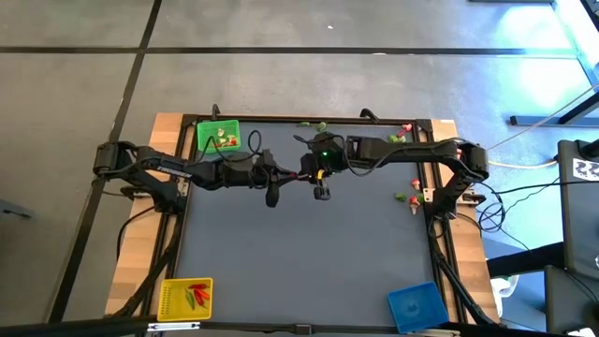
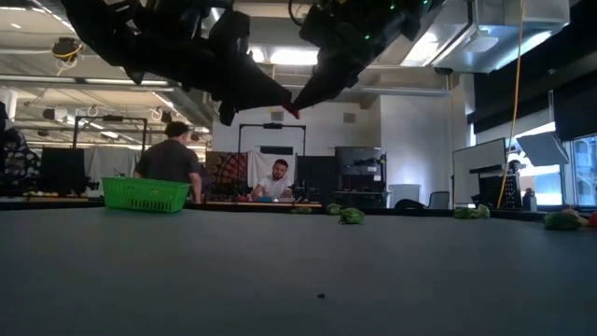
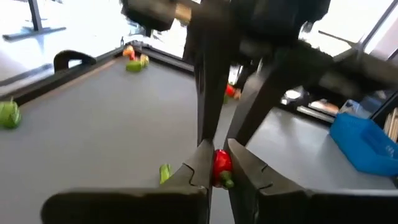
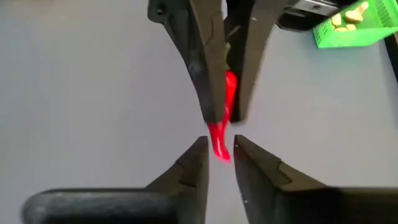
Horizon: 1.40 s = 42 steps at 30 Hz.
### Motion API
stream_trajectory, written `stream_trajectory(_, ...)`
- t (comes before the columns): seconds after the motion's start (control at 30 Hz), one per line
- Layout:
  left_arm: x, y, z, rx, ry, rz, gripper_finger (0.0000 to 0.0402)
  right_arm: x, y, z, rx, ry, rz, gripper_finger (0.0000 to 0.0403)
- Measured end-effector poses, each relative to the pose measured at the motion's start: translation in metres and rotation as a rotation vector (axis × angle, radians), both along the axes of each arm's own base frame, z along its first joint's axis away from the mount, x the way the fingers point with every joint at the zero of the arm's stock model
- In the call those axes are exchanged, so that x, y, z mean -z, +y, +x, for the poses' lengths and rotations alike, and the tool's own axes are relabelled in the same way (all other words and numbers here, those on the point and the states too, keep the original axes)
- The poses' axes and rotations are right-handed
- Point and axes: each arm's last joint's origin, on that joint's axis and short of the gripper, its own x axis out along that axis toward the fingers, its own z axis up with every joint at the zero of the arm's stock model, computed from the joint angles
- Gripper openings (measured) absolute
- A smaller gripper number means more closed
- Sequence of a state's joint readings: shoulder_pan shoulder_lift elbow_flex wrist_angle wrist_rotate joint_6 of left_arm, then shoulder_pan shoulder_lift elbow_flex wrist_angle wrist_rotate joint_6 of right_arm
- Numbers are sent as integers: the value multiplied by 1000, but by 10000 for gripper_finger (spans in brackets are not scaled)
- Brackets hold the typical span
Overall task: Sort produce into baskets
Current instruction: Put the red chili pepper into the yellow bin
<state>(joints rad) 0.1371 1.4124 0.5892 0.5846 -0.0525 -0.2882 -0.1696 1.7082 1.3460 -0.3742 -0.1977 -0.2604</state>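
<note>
three baskets (image 1: 217, 137), one red pepper (image 3: 221, 167) between two grippers.

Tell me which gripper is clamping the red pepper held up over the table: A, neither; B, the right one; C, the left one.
C: the left gripper is pinched shut on the red pepper, while the right gripper stands apart around its tip.

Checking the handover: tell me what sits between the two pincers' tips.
A red pepper piece spans the gap in the right wrist view: the left pincer has shut on it, and its tip hangs between the right pincer's parted fingers.
</note>
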Motion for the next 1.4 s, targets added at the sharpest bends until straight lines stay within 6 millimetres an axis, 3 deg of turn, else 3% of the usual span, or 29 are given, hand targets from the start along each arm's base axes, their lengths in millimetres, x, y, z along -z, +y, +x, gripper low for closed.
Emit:
stream_trajectory(0.17,-3,-1,-6,0,40,-9,35,-21,4,-24,-2,50,12,114)
stream_trajectory(0.33,-12,-7,-17,19,78,-11,37,-31,8,-47,-13,116,22,130)
stream_trajectory(0.57,-24,-28,-33,90,124,-22,37,-1,11,-65,-27,137,13,131)
stream_trajectory(0.83,-38,-59,-45,181,254,-75,37,31,12,-72,5,166,50,131)
stream_trajectory(1.1,-61,-90,-53,238,436,-127,27,33,12,-71,9,138,50,131)
stream_trajectory(1.4,-59,-131,-71,299,553,-372,29,33,12,-71,15,138,55,131)
